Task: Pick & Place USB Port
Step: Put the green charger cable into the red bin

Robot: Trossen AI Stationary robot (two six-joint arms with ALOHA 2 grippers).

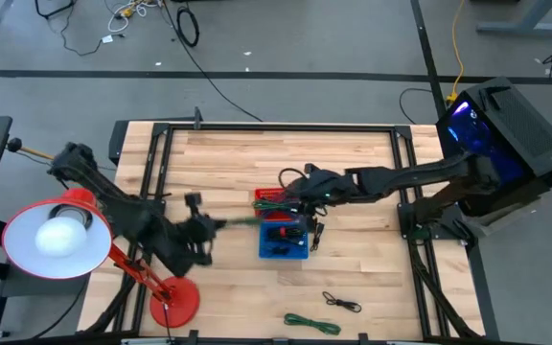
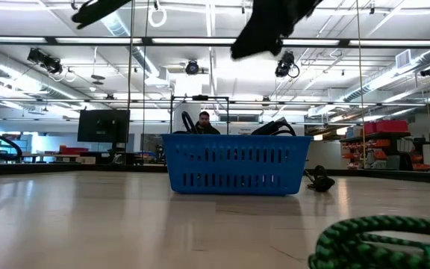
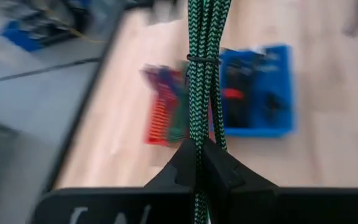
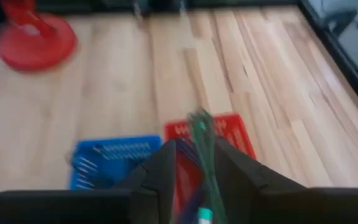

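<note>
My left gripper (image 1: 209,228) (image 3: 197,152) is shut on a green braided cable bundle (image 1: 242,222) (image 3: 202,74), left of the two baskets. The red basket (image 1: 268,196) (image 3: 160,115) (image 4: 232,127) stands on the table against the far side of the blue basket (image 1: 284,240) (image 2: 234,161) (image 4: 110,155). My right gripper (image 1: 293,197) (image 4: 196,146) hovers open over the red basket. Another green cable (image 4: 202,140) shows in the gap between its fingers, over that basket. My left gripper pinches the green bundle between its two fingers at one end of the coil (image 3: 197,140), with several strands in the hold. The bundle sticks out past the fingertips toward the baskets, lifted clear of the table. My right gripper: whether it touches the green cable in its gap cannot be told.
A loose green cable (image 1: 312,324) (image 2: 379,239) and a black cable (image 1: 341,304) (image 2: 318,179) lie near the table's near edge. The blue basket holds dark cables. A red desk lamp (image 1: 56,235) with its round base (image 1: 175,302) stands at the left. A person (image 2: 204,123) sits beyond the table.
</note>
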